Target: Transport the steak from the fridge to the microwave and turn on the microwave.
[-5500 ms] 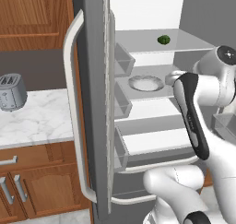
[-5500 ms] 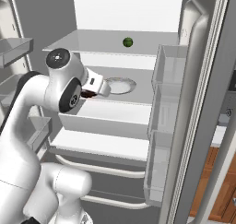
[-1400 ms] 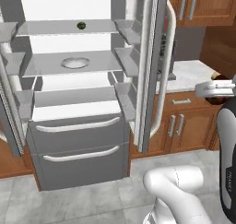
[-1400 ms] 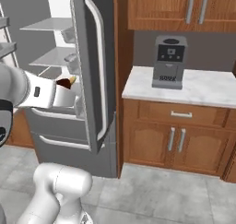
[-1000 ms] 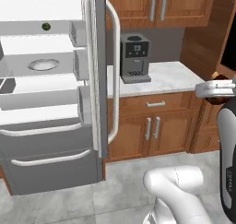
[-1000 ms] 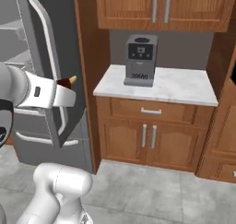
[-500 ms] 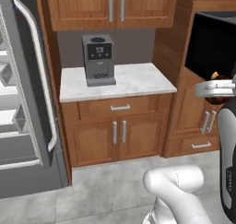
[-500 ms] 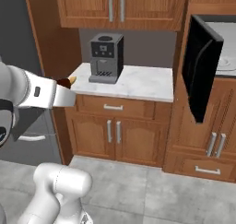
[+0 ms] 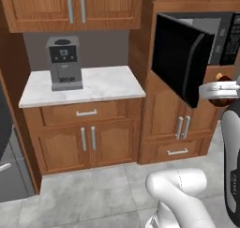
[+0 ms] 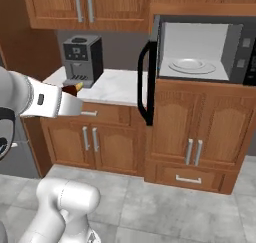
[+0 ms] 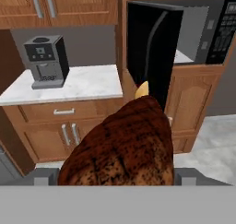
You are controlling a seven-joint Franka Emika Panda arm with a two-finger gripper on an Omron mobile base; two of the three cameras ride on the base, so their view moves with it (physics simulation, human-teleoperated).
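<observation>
- Left base view: microwave [image 9: 220,37] built into wood cabinetry at upper right, its dark glass door [image 9: 180,58] swung wide open toward the camera. Gripper [image 9: 225,90] at the right edge, just below the open door's level; a bit of the brown steak [image 9: 221,102] peeks under the pale hand. Black coffee machine [image 9: 64,63] stands at the back-left of the marble counter [image 9: 108,84], w/ wood drawers and doors beneath.
- Right base view: microwave open, light grey interior w/ a white plate [image 10: 192,65] in the middle of its floor. Keypad [image 10: 248,54] on its right side. Door [image 10: 148,82] edge-on, overhanging the counter's right end. Gripper [image 10: 74,92] at left, in front of the counter's front edge, steak tip [image 10: 73,89] showing past the hand; well apart from the microwave.
- Hand view: steak [image 11: 124,147] big and close, bottom centre, betw. the two finger tips [image 11: 46,177] — jaws closed on it, roughly steak-wide. Pale yellowish fat end [image 11: 142,90] points up toward the open door. Coffee machine [image 11: 45,61] at the counter's left-back.
</observation>
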